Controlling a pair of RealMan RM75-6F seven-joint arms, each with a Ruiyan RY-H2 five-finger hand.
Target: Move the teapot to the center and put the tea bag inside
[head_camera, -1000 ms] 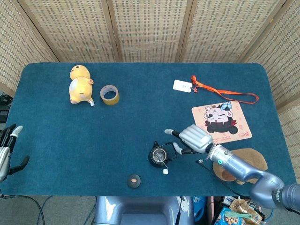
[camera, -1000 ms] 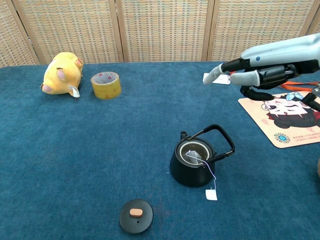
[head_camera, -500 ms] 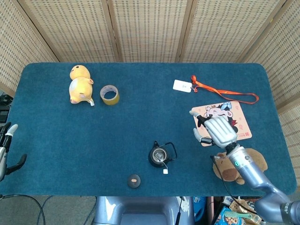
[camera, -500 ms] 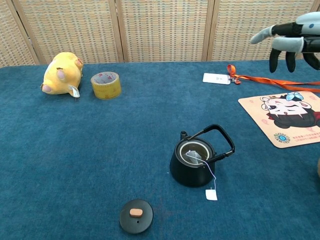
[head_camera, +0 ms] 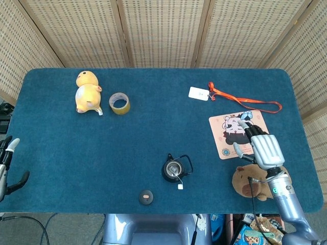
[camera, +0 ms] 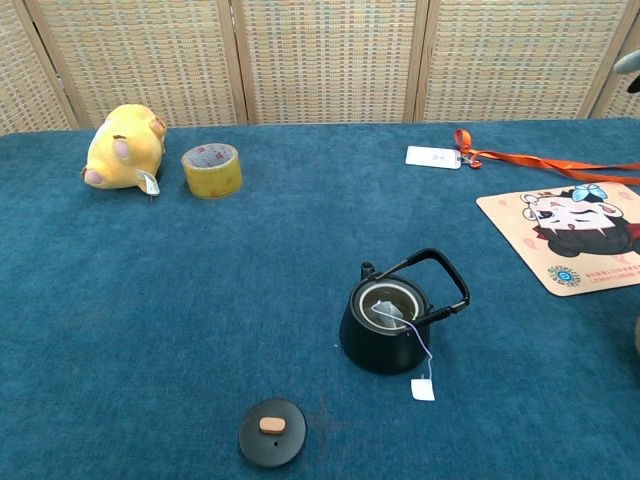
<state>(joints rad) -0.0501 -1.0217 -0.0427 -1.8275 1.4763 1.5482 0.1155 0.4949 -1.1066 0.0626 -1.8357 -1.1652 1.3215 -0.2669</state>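
Note:
The black teapot point(head_camera: 176, 168) point(camera: 392, 322) stands lidless on the blue cloth, near the front middle, its handle tipped to the right. A tea bag point(camera: 388, 313) lies inside it; its string hangs over the rim to a white tag point(camera: 423, 389) point(head_camera: 180, 187) on the cloth. The round lid point(head_camera: 146, 196) point(camera: 272, 430) lies front-left of the pot. My right hand point(head_camera: 261, 149) hovers far to the right, over the cartoon mat's near edge, fingers apart and holding nothing. My left hand point(head_camera: 6, 166) shows at the table's left edge, open and empty.
A cartoon mat point(head_camera: 236, 133) point(camera: 570, 235) lies at the right, a brown plush point(head_camera: 250, 185) in front of it. An orange lanyard point(head_camera: 245, 100) with a white card point(head_camera: 199, 93) lies behind. A yellow plush point(head_camera: 87, 93) and a tape roll point(head_camera: 119, 103) sit far left.
My right hand has drawn back from beside the teapot to the right, over the mat's edge, and has almost left the chest view. Teapot, tea bag and lid have stayed put.

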